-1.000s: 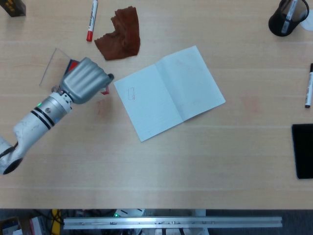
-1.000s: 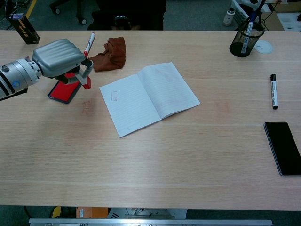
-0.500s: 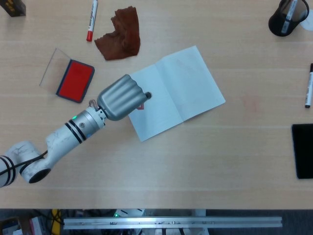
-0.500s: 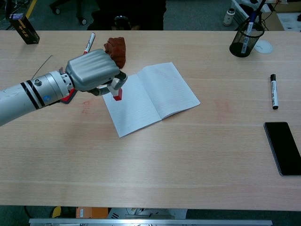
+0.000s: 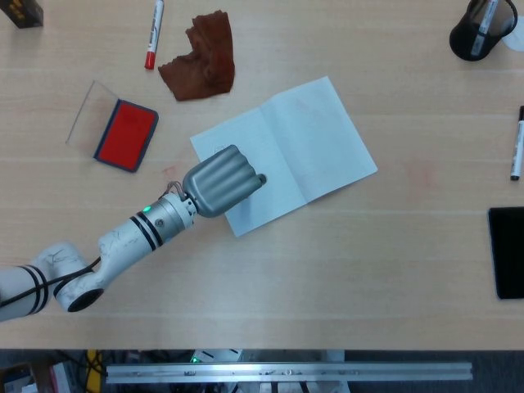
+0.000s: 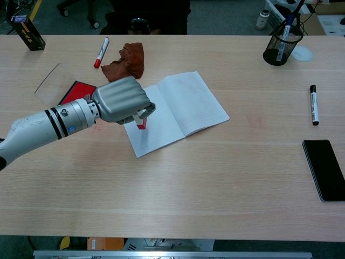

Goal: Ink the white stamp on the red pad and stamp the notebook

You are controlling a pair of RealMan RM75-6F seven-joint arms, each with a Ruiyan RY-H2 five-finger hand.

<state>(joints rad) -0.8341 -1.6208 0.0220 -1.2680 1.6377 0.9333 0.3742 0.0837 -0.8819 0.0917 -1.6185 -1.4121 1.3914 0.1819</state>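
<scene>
My left hand (image 5: pixel 221 180) (image 6: pixel 122 100) grips the white stamp (image 6: pixel 141 122), whose red base points down onto the left page of the open notebook (image 5: pixel 307 147) (image 6: pixel 183 105). In the head view the hand hides the stamp. Whether the base touches the paper I cannot tell. The red ink pad (image 5: pixel 126 133) (image 6: pixel 73 92) lies open to the left of the notebook, its clear lid (image 5: pixel 84 110) (image 6: pixel 47 81) beside it. My right hand is not seen in either view.
A brown cloth (image 5: pixel 201 56) (image 6: pixel 126 60) and a red marker (image 5: pixel 153 33) (image 6: pixel 100 52) lie behind the pad. At the right are a black pen cup (image 5: pixel 479 29) (image 6: pixel 280 46), a black marker (image 5: pixel 517 143) (image 6: pixel 314 104) and a black phone (image 5: pixel 508 250) (image 6: pixel 325 169).
My left hand carried the stamp from over the red pad rightward to the notebook, then moved nearer the front of the left page and lower.
</scene>
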